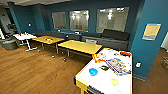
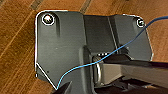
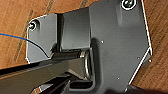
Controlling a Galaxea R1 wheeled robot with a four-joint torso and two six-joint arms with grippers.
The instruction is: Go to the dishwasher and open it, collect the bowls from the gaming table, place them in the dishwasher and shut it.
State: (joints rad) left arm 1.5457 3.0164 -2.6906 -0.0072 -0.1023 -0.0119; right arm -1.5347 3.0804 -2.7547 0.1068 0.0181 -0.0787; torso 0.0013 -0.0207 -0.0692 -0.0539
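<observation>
The gaming table (image 1: 100, 85) stands at the lower right of the head view, with a glossy white top and yellow sides. On its top lie a bright blue bowl (image 1: 93, 71), a small dark bowl (image 1: 103, 67) just beyond it, and a pale yellow-green bowl (image 1: 114, 82) nearer the front edge. Red and orange clutter (image 1: 98, 57) and a colourful flat box (image 1: 119, 65) lie at the table's far end. Both wrist views look down past the robot's dark plate onto the wood floor (image 2: 17, 50) (image 3: 15, 22).
Two yellow tables (image 1: 80, 46) (image 1: 47, 39) and a small white table (image 1: 24, 36) stand across the room. A dark bench (image 1: 110, 37) runs along the teal back wall. A teal pillar (image 1: 147, 52) rises right behind the gaming table. Wood floor (image 1: 37, 72) stretches to the left.
</observation>
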